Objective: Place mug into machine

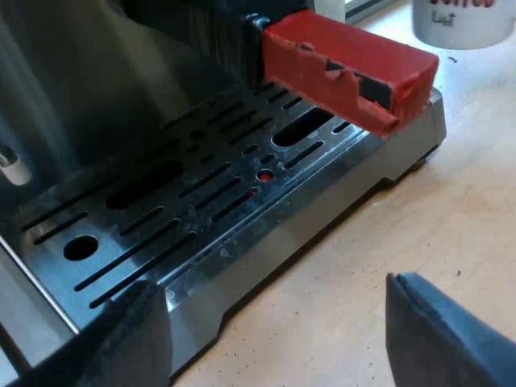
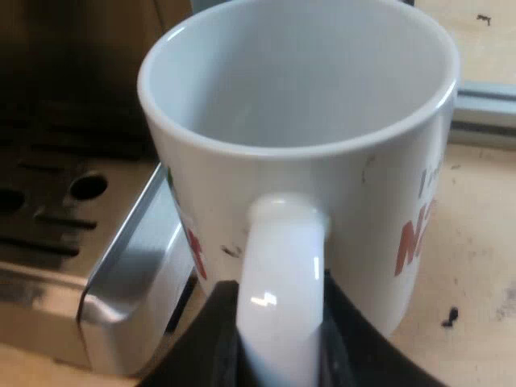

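A white mug with red lettering stands upright on the wooden table beside the corner of the machine's drip tray. My right gripper is shut on the mug's handle, one black finger on each side. In the left wrist view my left gripper is open, its fingers low over the table in front of the slotted metal drip tray. The holder's red handle end sticks out above the tray, locked into the machine. The mug stands on the table past the tray's corner.
The machine's dark front rises behind the drip tray. Bare wooden tabletop lies along the tray's front edge. A metal rail runs across the table beyond the mug.
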You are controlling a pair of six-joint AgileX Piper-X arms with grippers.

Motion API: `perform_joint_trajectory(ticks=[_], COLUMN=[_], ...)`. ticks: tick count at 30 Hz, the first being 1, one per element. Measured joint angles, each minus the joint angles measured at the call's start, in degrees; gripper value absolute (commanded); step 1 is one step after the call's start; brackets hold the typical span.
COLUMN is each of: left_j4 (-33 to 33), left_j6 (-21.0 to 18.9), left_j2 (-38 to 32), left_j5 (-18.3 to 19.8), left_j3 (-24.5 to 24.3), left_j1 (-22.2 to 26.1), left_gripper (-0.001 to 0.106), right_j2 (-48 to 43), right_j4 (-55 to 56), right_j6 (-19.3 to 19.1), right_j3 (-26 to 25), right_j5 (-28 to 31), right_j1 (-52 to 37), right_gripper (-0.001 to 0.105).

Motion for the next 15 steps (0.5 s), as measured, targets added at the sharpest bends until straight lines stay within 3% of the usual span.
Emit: perform_joint_trajectory(ticks=[9, 15], left_j4=[5.4, 7.9], left_j6=[0.3, 0.3], left_j2=[-7.5, -11.7], left_j5=[-0.3, -0.4], left_j3=[-2.1, -2.2], left_j1=[0.0, 0.0], left_gripper=[0.059, 0.059], right_j2=[-16.7, -22.3], right_j4=[16.6, 25.1], right_j6=[-0.4, -0.6], right_j3=[0.1, -0.5], right_j5=[-6.5, -8.4], right_j1=[0.0, 1.7], right_gripper=[0.000, 0.000])
